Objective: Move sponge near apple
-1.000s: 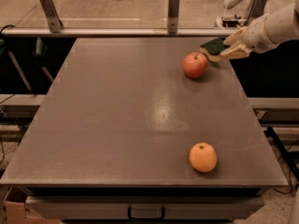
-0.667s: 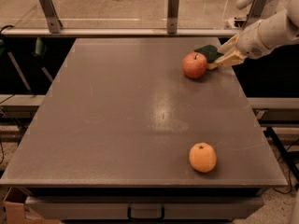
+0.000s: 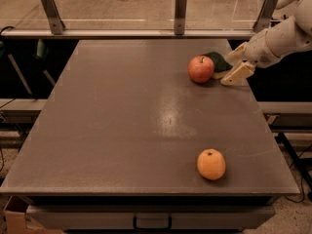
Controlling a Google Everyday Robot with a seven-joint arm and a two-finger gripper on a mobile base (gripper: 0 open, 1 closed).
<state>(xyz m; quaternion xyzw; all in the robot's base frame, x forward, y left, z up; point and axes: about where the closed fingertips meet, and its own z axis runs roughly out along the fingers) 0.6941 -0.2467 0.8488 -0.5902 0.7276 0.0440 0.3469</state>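
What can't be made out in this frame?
- Sponge: camera view; the apple covers its left end, the gripper, at the far right of the table, its right end.
- Sponge-apple contact: camera view; hidden behind the apple.
- Arm: camera view; cut off by the right edge.

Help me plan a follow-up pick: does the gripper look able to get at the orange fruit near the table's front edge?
Probably yes. The gripper sits at the far right beside the sponge and apple; the orange fruit stands alone, with nothing on the table between them.
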